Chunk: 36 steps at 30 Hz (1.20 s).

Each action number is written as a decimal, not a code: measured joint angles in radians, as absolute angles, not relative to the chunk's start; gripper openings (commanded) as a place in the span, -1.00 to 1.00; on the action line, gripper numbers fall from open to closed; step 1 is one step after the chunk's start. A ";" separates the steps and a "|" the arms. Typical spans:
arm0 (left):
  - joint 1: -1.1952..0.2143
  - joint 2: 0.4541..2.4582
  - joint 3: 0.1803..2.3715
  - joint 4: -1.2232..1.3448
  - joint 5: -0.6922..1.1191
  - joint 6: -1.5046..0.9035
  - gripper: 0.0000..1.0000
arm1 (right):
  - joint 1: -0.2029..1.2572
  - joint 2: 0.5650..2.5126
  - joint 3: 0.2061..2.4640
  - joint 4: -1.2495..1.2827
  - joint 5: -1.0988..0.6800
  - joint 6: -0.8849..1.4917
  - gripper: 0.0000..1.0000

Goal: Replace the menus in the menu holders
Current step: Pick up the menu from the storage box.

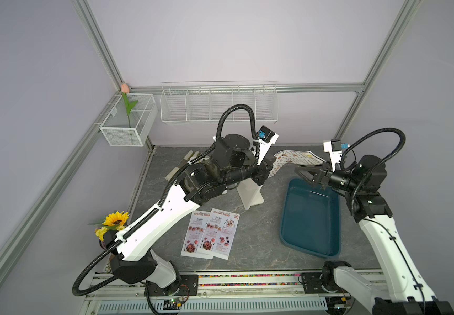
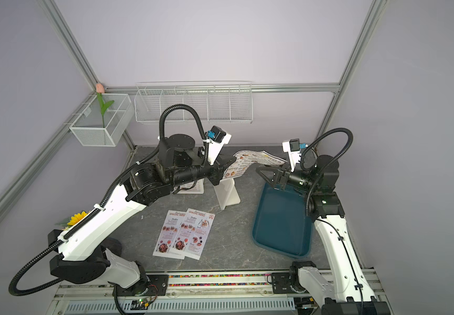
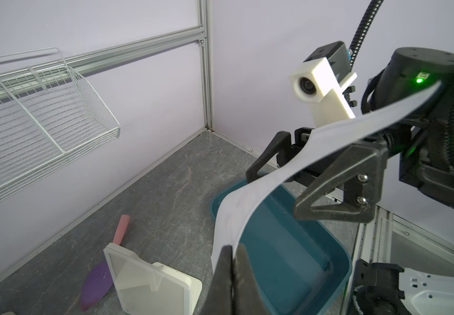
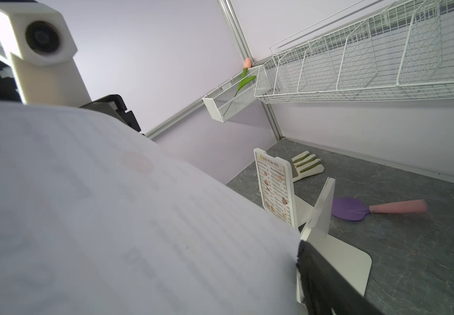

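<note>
- Left end effector (image 3: pixel 232 252) pinched shut on one end of a white Dim Sum Inn menu (image 1: pixel 299 158), the sheet arching in mid-air.
- Right end effector (image 1: pixel 303 177) gaped wide around the sheet's other end, gripping nothing, apparently a handover.
- Nearest, two Special Menu sheets (image 1: pixel 210 234) lay overlapped on the surface (image 1: pixel 261 240).
- Teal tray (image 1: pixel 310 218) sat beneath the right end effector.
- Farther back stood the empty menu holder (image 1: pixel 250 193), crowded by the left arm.
- A second menu holder (image 4: pixel 274 188) held its menu.

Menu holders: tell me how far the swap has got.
Done: one holder stands empty. In hand: the left gripper is shut on a loose menu sheet, whose far end passes between the right gripper's open jaws. Left: the other holder still shows its Dim Sum menu, and both Special Menus lie flat on the table, not yet inserted.
</note>
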<state>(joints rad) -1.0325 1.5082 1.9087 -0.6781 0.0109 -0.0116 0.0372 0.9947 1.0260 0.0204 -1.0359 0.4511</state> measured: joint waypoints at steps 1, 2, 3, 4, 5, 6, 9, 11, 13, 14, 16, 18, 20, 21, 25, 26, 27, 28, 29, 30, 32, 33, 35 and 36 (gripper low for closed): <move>-1.032 1.505 1.908 -0.678 0.018 -0.014 -1.00 | 0.037 0.993 1.022 0.026 -1.036 0.451 0.65; -1.032 1.501 1.908 -0.678 0.024 -0.015 -1.00 | 0.037 0.992 1.018 0.036 -1.036 0.455 0.66; -1.032 1.498 1.908 -0.678 0.028 -0.018 -1.00 | 0.037 0.991 1.014 0.052 -1.037 0.458 0.67; -1.032 1.495 1.907 -0.678 0.036 -0.020 -1.00 | 0.037 0.991 1.010 0.068 -1.037 0.462 0.67; -1.032 1.493 1.906 -0.678 0.044 -0.023 -1.00 | 0.036 0.989 1.007 0.082 -1.037 0.466 0.67; -1.032 1.490 1.905 -0.677 0.050 -0.025 -1.00 | 0.036 0.988 1.006 0.096 -1.038 0.469 0.66; -1.032 1.488 1.898 -0.673 0.059 -0.031 -1.00 | 0.036 0.986 1.006 0.140 -1.048 0.483 0.65; -1.032 1.489 1.897 -0.670 0.065 -0.035 -1.00 | 0.036 0.986 1.005 0.167 -1.053 0.492 0.65; -1.032 1.489 1.897 -0.664 0.075 -0.041 -1.00 | 0.036 0.986 1.000 0.191 -1.056 0.501 0.66; -1.032 1.489 1.897 -0.661 0.079 -0.044 -1.00 | 0.036 0.986 0.995 0.205 -1.058 0.506 0.67; -1.032 1.489 1.898 -0.660 0.085 -0.048 -1.00 | 0.036 0.986 0.982 0.234 -1.063 0.518 0.66; -1.032 1.489 1.898 -0.658 0.092 -0.052 -1.00 | 0.036 0.988 0.968 0.268 -1.065 0.534 0.62; -1.032 1.491 1.898 -0.655 0.101 -0.056 -1.00 | 0.036 0.993 0.959 0.304 -1.069 0.557 0.55; -1.032 1.491 1.898 -0.655 0.106 -0.059 -1.00 | 0.036 0.997 0.953 0.329 -1.071 0.571 0.50; -1.032 1.494 1.899 -0.652 0.130 -0.070 -1.00 | 0.036 1.007 0.936 0.387 -1.077 0.612 0.33; -1.032 1.495 1.900 -0.651 0.136 -0.071 -1.00 | 0.035 1.007 0.936 0.392 -1.078 0.617 0.30; -1.032 1.496 1.900 -0.651 0.141 -0.074 -1.00 | 0.034 1.007 0.936 0.396 -1.078 0.622 0.27; -1.032 1.496 1.900 -0.651 0.146 -0.074 -1.00 | 0.032 1.007 0.935 0.402 -1.079 0.624 0.24; -1.032 1.496 1.900 -0.651 0.151 -0.075 -1.00 | 0.030 1.007 0.935 0.409 -1.079 0.626 0.21; -1.032 1.496 1.900 -0.650 0.154 -0.075 -1.00 | 0.028 1.007 0.935 0.412 -1.079 0.629 0.19; -1.029 1.496 1.900 -0.647 0.160 -0.078 -1.00 | 0.027 1.007 0.935 0.417 -1.080 0.633 0.18; -1.028 1.496 1.900 -0.646 0.164 -0.081 -1.00 | 0.027 1.007 0.934 0.418 -1.081 0.633 0.18; -1.025 1.496 1.900 -0.637 0.173 -0.090 -1.00 | 0.027 1.006 0.933 0.419 -1.080 0.638 0.28; -1.023 1.496 1.900 -0.633 0.179 -0.094 -1.00 | 0.027 1.005 0.929 0.421 -1.078 0.640 0.33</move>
